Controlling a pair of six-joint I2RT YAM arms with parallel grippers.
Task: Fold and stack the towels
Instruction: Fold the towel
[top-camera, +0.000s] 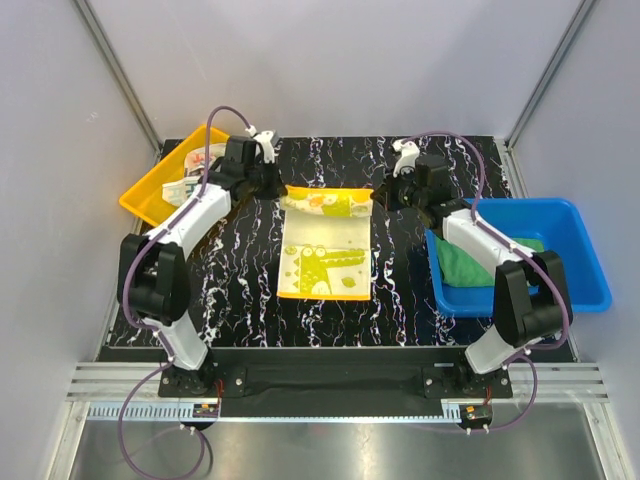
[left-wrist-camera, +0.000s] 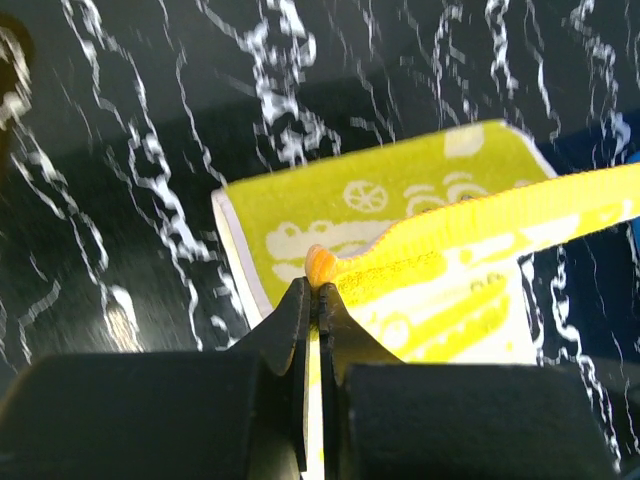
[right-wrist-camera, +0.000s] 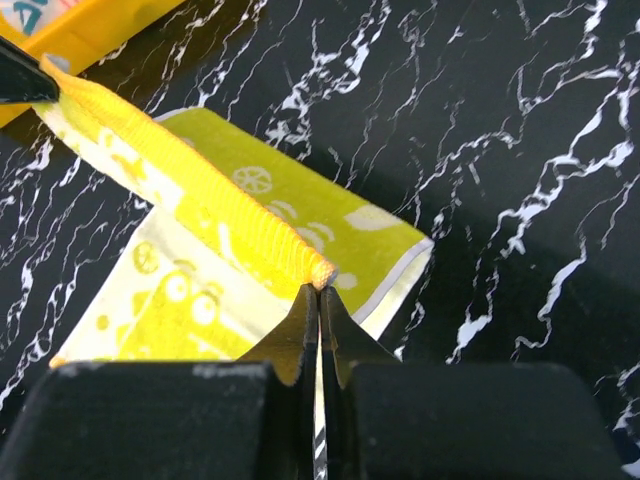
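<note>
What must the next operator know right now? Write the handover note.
Left end effector: shut on the far left corner of the yellow towel.
Right end effector: shut on its far right corner; that edge is lifted off the table.
Green towel: in the blue bin.
Printed towel: in the yellow tray.
Done: nothing folded or stacked.
Left: finish this fold, fold the other two, stack.

Claws, two: left claw (top-camera: 277, 190), right claw (top-camera: 381, 197). Towels, three: one yellow towel (top-camera: 325, 250) spanning between both claws; one green towel (top-camera: 462, 262) right of the right claw; one printed towel (top-camera: 186, 186) left of the left claw. Containers, two: one yellow tray (top-camera: 150, 198), one blue bin (top-camera: 575, 255). Table (top-camera: 230, 290), one, beneath both claws.
</note>
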